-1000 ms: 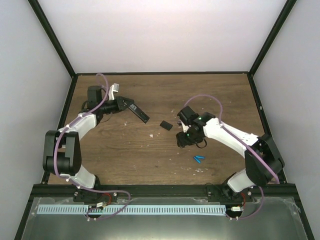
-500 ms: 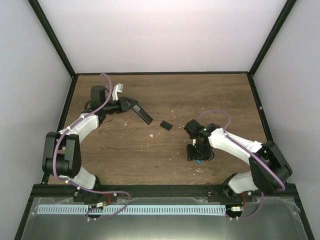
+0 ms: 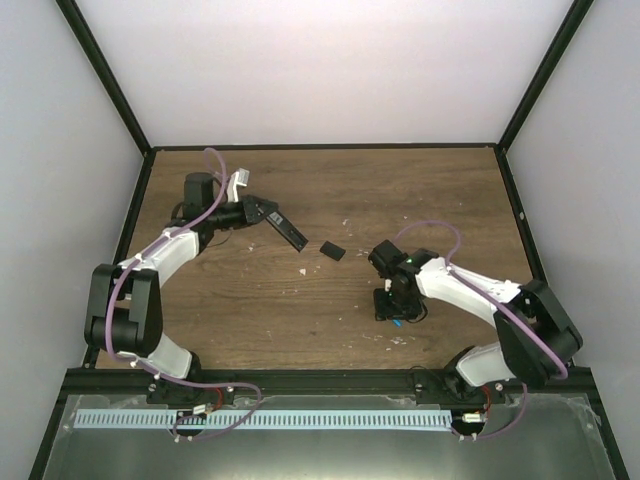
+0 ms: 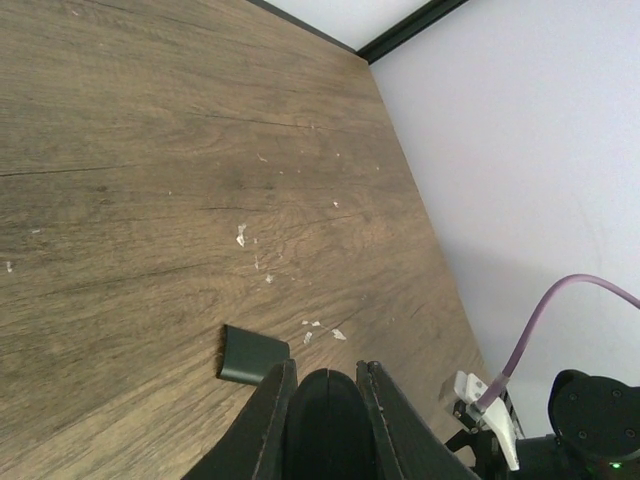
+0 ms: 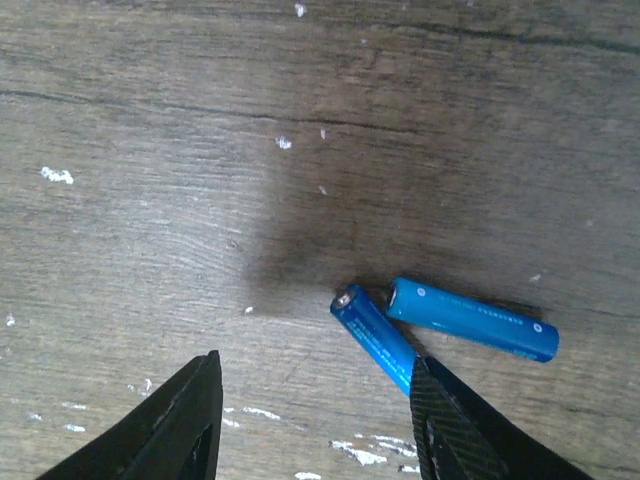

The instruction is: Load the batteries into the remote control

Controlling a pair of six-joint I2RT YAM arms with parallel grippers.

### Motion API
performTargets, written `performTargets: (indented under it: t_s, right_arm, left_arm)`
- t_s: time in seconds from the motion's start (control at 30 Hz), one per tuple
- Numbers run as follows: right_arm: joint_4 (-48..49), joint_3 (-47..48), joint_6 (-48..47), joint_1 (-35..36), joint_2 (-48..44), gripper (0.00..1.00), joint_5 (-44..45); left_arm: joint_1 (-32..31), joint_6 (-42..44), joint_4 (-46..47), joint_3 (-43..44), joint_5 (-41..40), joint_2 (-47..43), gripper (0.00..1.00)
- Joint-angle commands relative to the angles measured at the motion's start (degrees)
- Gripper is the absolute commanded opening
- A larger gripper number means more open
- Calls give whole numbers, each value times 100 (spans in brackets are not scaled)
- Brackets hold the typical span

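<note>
Batteries (image 5: 470, 319), two, blue, lying in a V on the wooden table (image 5: 150, 150), right gripper (image 5: 312, 400) spread wide over them, holding nothing, one finger (image 5: 450, 430) covering one battery's end; remote control (image 3: 290, 232) clamped in the left gripper (image 3: 262, 212), well apart.

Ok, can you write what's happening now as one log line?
left tool: shut on remote control | right tool: open over batteries | batteries: on table, not loaded

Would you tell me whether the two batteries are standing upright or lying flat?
Lying flat: in the right wrist view both batteries rest lengthwise on the table.
</note>
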Motion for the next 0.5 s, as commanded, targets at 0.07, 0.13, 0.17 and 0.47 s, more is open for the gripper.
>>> performTargets:
  t_s: [0.07,0.13,0.17,0.47]
  right_arm:
    - [272,-70,-125,-21,197,48,189]
    - [316,-68,-162,-26,239,48,203]
    - [330,-69,-175,-29,261,48,204]
    - [436,-109,-203,-20,408,39,166]
  left_arm:
    - [-23,-30,63,-72,-59,-239,0]
    - [-28,-30,56,-63,-71,-238,0]
    - [-20,-30,55,-65,-79,-247,0]
    - [-29,-13,20,-29,-99,-229,0]
